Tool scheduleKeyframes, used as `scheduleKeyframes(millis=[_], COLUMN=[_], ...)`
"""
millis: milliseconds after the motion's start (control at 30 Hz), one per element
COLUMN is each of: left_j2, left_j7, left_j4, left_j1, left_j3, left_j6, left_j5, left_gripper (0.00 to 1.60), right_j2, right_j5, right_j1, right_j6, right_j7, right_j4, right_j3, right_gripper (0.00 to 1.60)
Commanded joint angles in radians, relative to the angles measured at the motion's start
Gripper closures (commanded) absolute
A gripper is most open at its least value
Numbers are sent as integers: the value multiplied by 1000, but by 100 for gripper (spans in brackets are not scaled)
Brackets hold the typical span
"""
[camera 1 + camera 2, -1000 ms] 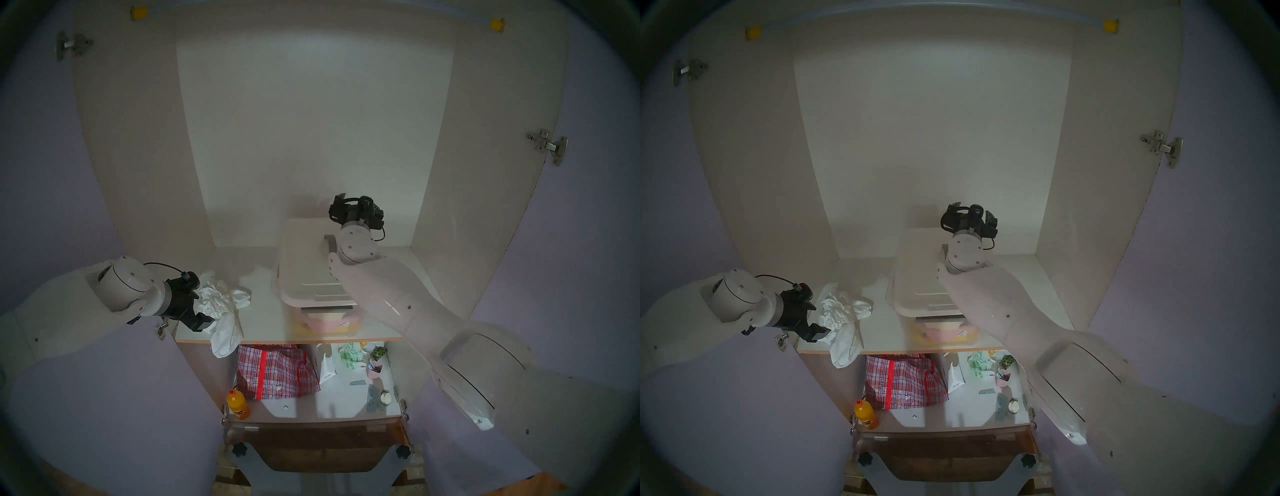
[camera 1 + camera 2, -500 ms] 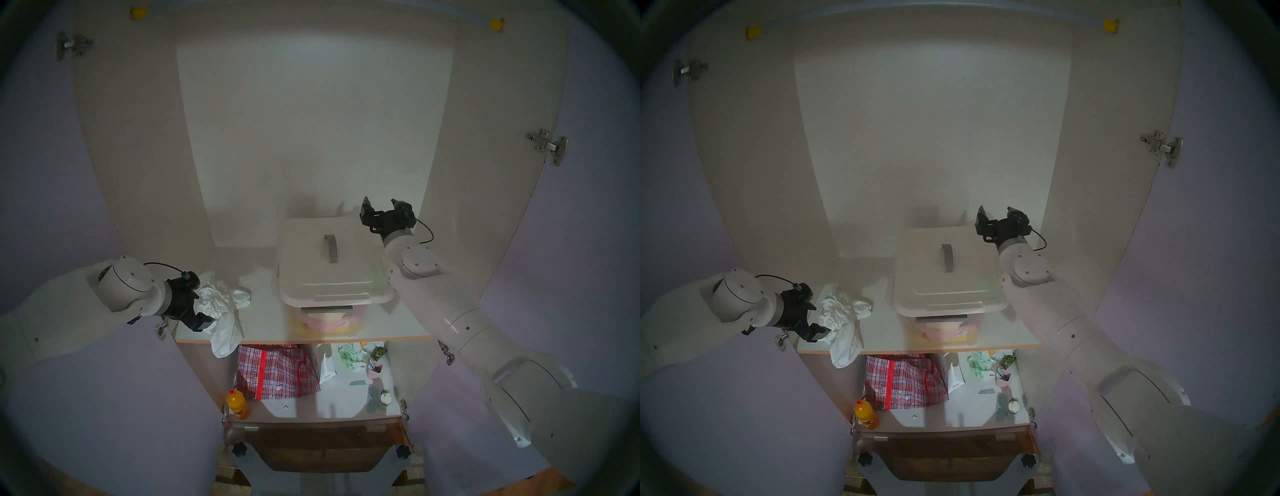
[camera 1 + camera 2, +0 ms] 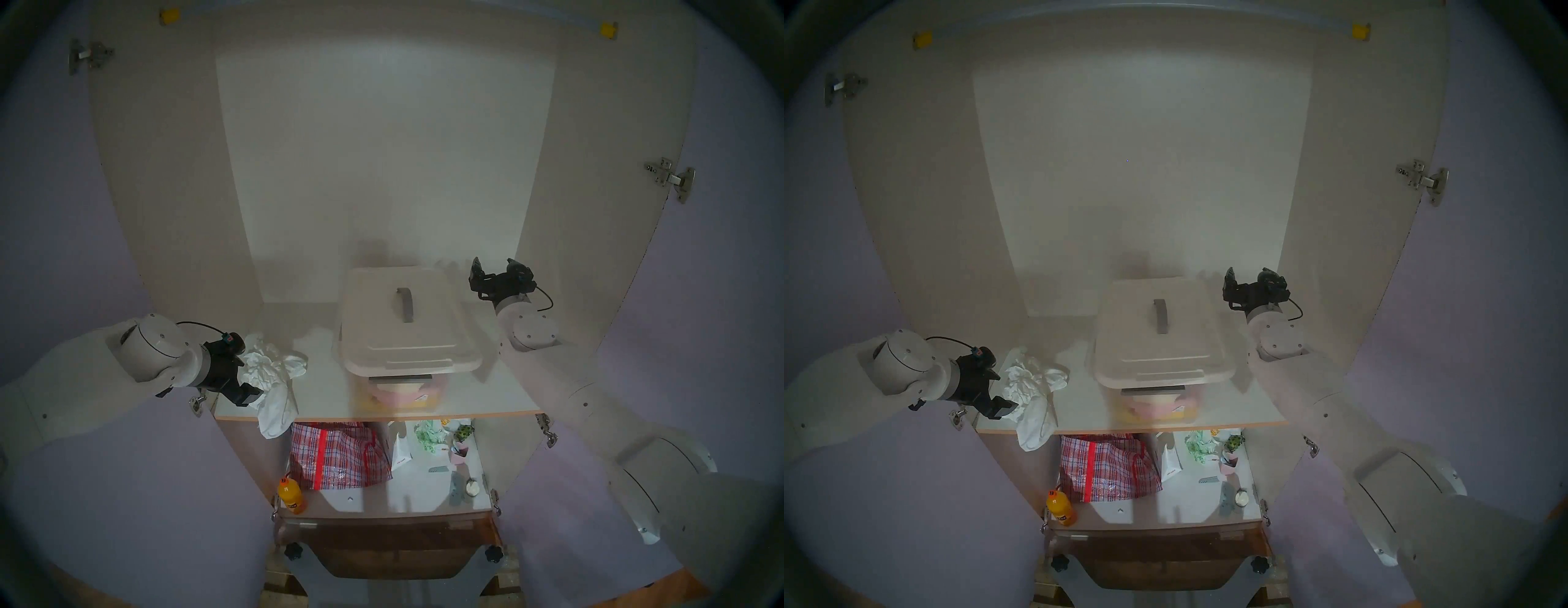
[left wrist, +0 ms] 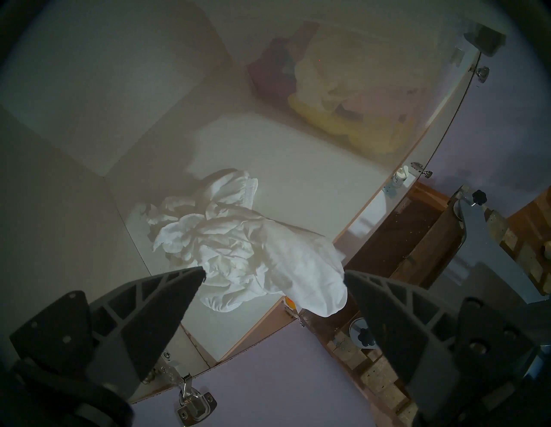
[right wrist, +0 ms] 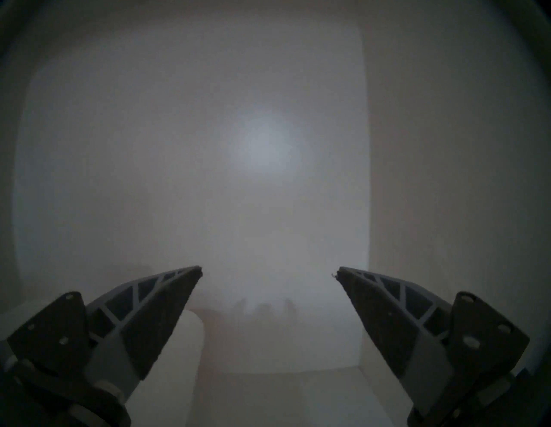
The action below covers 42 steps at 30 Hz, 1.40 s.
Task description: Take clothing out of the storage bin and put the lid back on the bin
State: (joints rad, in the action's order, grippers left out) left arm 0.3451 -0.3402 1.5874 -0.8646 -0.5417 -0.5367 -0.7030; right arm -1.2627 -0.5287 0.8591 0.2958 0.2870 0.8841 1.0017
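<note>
Lid [image 3: 407, 322] is seated on the clear storage bin [image 3: 401, 392]; the white garment [image 3: 273, 378] is heaped at nine o'clock of it, draped over the shelf [image 3: 331, 395] edge. Both the left hand [image 4: 274, 274] and right hand [image 3: 496, 271] are spread, gripping nothing. Judged complete: only withdrawal of the arms is called for.

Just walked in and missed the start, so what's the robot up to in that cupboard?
It is drawing its right arm back from a closed bin on the upper shelf. The white garment is out, crumpled at the shelf's left edge and partly hanging over it, in front of the open left end effector. The lid sits on the bin. The right end effector is open, beside the bin, holding nothing.
</note>
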Motion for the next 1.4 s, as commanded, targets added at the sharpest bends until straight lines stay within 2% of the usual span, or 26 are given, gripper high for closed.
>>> scheduleKeyframes(millis=[0,100,133,233,367,533,700,800,833,967,1000,1033,1367], left_j2=[-7,-7,-7,-7,-6,-6,-1,12,19,50,54,60,179], left_j7=[-5,-4,-4,-3,-2,-2,2,14,16,-10,-17,-22,-25], left_j4=[8,8,8,8,8,8,6,2,-3,-40,-51,-58,-190], left_j1=[24,24,24,24,24,24,48,73,75,105,107,117,203], left_j3=[-20,-20,-20,-20,-20,-20,-26,-30,-35,-43,-49,-49,-54], left_j6=[7,7,7,6,6,6,-6,-6,20,19,58,53,73], left_j5=[0,0,0,0,-1,-1,19,52,51,48,42,49,101], left_gripper=[0,0,0,0,0,0,0,0,0,0,0,0,0], right_j2=[-6,6,1,1,-13,-45,-64,-66,-67,-71,-72,-73,-79], right_j5=[-5,-19,-23,-46,-43,-26,-24,-22,-21,-18,-18,-17,-14], right_j1=[-54,-77,-86,-118,-158,-195,-222,-224,-225,-229,-229,-230,-237], right_j6=[32,29,49,38,64,165,211,218,220,233,234,236,251], right_j7=[-58,-133,-172,-269,-340,-342,-348,-347,-347,-346,-346,-346,-349], right_j4=[-62,-113,-144,-209,-310,-428,-494,-500,-502,-512,-513,-516,-534], right_j3=[-2,-10,0,15,23,27,21,22,22,23,23,23,26], right_gripper=[0,0,0,0,0,0,0,0,0,0,0,0,0])
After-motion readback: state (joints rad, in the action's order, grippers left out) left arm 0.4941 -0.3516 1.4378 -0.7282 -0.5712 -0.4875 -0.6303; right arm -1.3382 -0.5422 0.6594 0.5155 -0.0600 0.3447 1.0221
